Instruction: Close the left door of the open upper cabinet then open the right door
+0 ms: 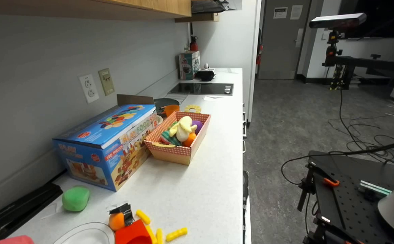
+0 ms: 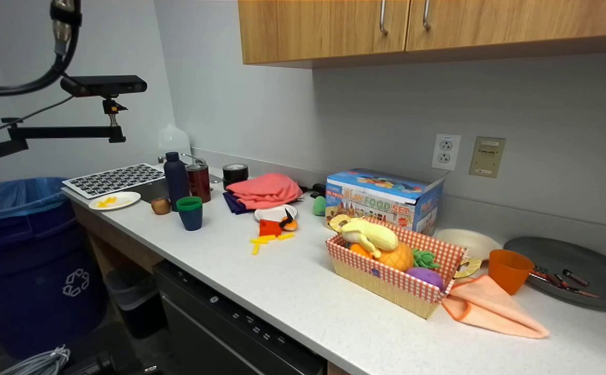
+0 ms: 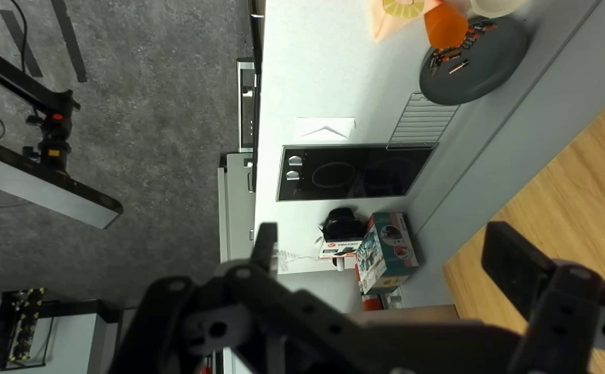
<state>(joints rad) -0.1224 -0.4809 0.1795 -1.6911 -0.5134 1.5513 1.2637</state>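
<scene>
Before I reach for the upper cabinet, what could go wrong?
The left handle and right handle on the upper cabinet sit close together, so the open gripper might catch the wrong one. In the wrist view one finger overlaps the cabinet, contact unclear; swinging sideways may scrape it.

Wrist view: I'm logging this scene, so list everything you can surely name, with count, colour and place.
upper cabinet: one, light tan, right edge
wall: one, grey, right
countertop: one, white, centre
cooktop: one, black, in the countertop
wire rack: one, grey, at the cooktop's edge
dish: one, dark grey, upper right
small cylinders: several, black and orange, in the dish
cup: one, orange, by the dish
bowl: one, cream, top edge
cloth: one, peach, top edge
ring: one, yellow, top edge
paper: one, white, beside the cooktop
carton: one, mostly green, lower centre
camera: one, black and white, left
floor: one, grey, left
hand: one, black, open, bottom
</scene>
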